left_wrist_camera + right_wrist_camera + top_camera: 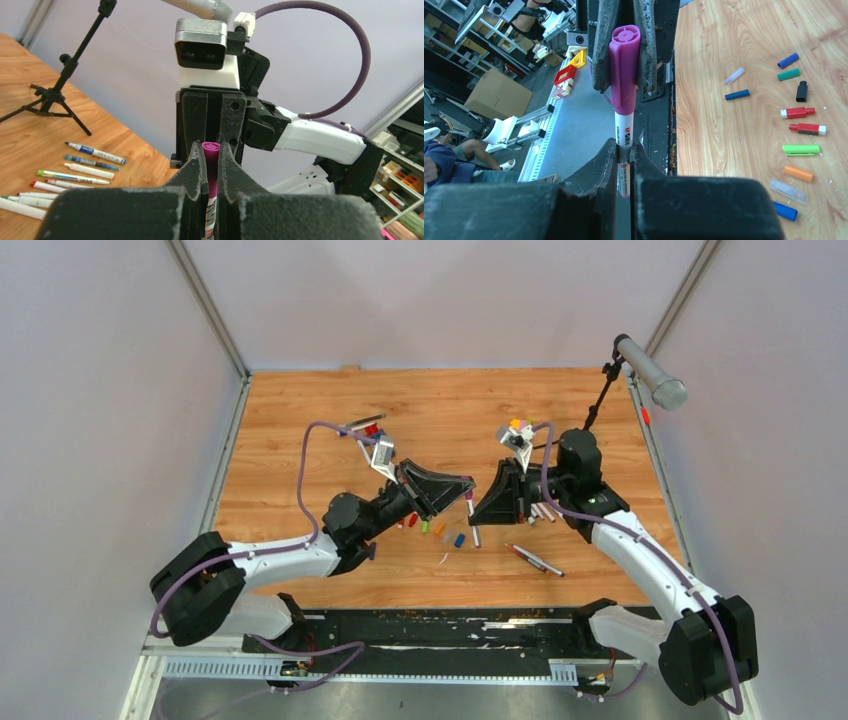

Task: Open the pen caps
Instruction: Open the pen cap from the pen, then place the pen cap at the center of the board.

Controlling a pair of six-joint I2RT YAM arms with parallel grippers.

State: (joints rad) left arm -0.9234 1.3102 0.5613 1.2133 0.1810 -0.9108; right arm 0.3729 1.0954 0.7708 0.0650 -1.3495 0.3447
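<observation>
A white-barrelled pen with a purple cap [624,75] hangs between my two grippers over the middle of the table [300,440]. My left gripper [211,150] is shut on the purple cap [211,172], and the barrel [211,215] runs down between its fingers. My right gripper [624,149] is shut on the white barrel [624,127] just below the cap. In the top view the two grippers, left [458,486] and right [488,502], meet tip to tip. Several loose caps lie on the wood, among them green [788,75], red [796,112] and orange [798,173].
More pens lie in a row [95,152] beside the right arm, and two lie near the front [535,558]. A black microphone stand [600,400] is at the back right. A coloured block stack [517,426] and a red toy [370,428] sit behind the grippers.
</observation>
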